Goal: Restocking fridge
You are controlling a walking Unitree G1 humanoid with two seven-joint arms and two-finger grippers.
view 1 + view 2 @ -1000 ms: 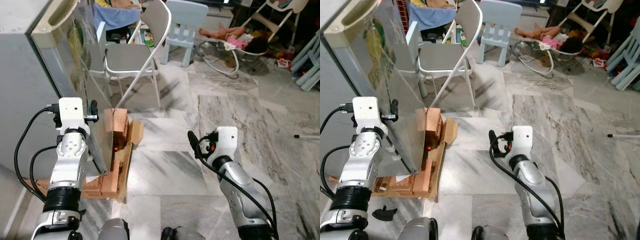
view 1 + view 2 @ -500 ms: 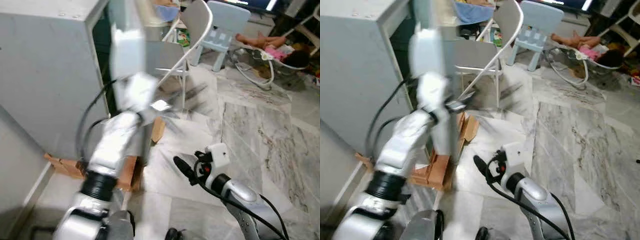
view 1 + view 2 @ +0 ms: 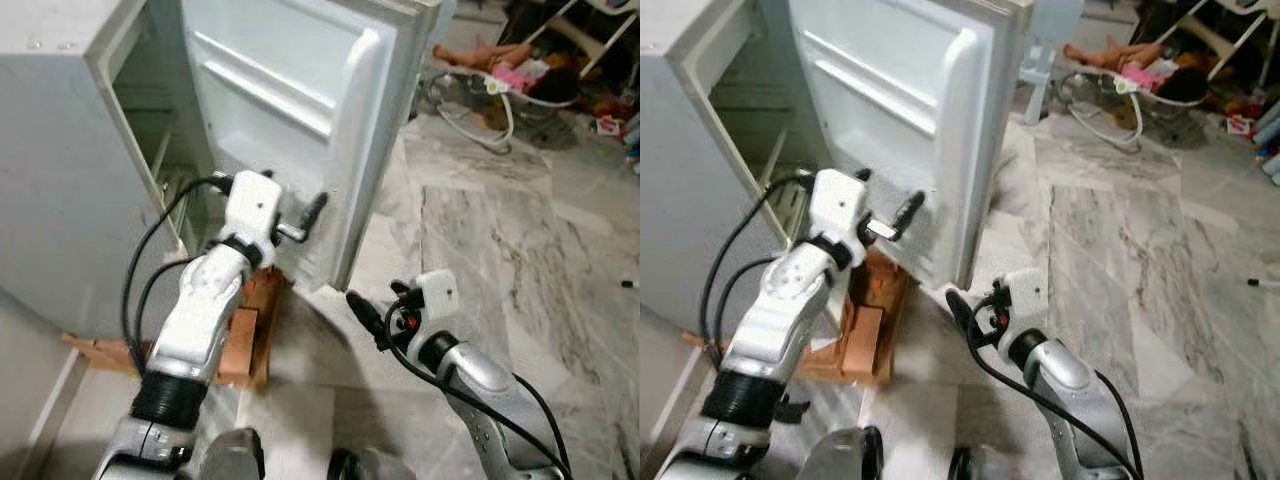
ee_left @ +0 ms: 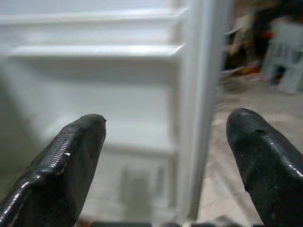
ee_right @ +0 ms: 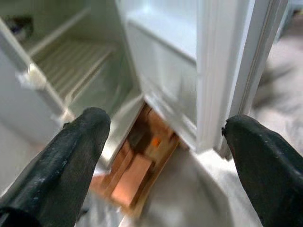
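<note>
1. In front of the robot stands one white fridge [image 3: 60,150], its single door [image 3: 290,120] swung wide open toward the room so that the moulded inner side faces the camera.
2. Two shelf rails run across the inside of the door, one above the other.
3. Inside the cabinet, one ribbed white shelf [image 5: 71,66] can be made out in the right wrist view; whether anything lies on it cannot be told from the blur.
4. The fridge rests on a low stack of brown cardboard and wood blocks [image 3: 245,335] on the marble floor [image 3: 480,230].
5. The left gripper [image 3: 308,215] is raised just beside the lower inner face of the door; its two black fingers [image 4: 66,156] are spread apart with nothing between them, and whether they touch the door cannot be told.
6. The right gripper [image 3: 365,318] hangs low over the floor, near the bottom corner of the door, pointing toward the fridge; its two fingers [image 5: 61,161] are likewise spread wide and hold nothing.
7. Behind the door, one baby bouncer [image 3: 480,95] sits on the floor with a small figure in pink lying in it.
</note>
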